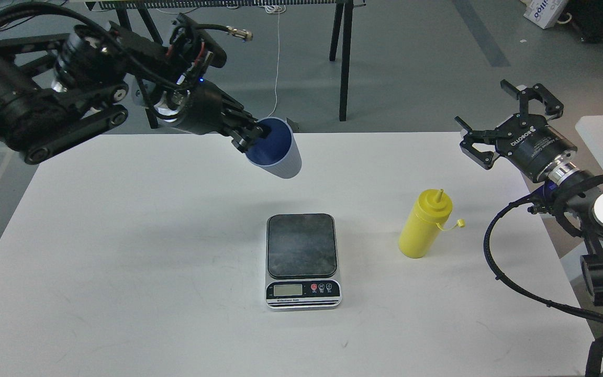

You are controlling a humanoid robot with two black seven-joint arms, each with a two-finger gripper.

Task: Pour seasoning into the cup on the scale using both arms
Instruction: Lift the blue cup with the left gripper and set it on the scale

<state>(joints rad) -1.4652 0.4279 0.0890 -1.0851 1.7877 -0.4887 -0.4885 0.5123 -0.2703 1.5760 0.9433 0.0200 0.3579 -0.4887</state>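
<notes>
Seasoning, in a yellow plastic squeeze bottle (425, 225) with a pointed nozzle and a small tethered cap hanging off to its right, stands upright and untouched on the white table (123, 262), to the right of the scale and well apart from both grippers.

Starting at the tools: my left gripper (252, 135) has its black fingers clamped on the rim of the light-blue ribbed plastic cup (276, 149), one finger inside the mouth. The cup is held in the air above the far part of the table, tilted so its dark interior faces the camera. My right gripper (495, 123), black with white lettering on its body, hangs above the table's right edge with its fingers spread wide and nothing between them.

Below and nearer, the small rectangular digital scale (302, 260) sits mid-table, its dark platform bare, silver front with LCD and round buttons facing me.

By my reading, the step in hand is carrying the cup to the scale. Next, the left arm must right the cup, lower it squarely onto the platform and let go; the right gripper must then descend to grasp the bottle around its body.
</notes>
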